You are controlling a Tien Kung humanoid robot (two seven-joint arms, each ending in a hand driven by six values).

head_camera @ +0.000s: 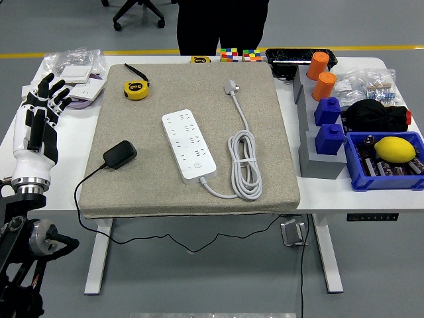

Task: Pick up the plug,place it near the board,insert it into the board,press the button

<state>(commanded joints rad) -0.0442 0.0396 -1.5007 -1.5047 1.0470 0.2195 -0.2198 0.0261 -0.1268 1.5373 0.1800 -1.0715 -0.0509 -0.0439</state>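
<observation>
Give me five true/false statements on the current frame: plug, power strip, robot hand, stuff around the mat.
1. The black plug lies on the mat, left of the white power strip. True.
2. The plug is already inserted into the power strip. False: it lies apart from the strip, nothing plugged in.
3. The left hand is raised at the table's left edge, fingers spread, holding nothing. True.
4. The yellow tape measure sits in the blue bin. False: it is on the mat's far left corner; the bin holds a lemon.
5. The strip's own white cable lies coiled to its right. True.
</observation>
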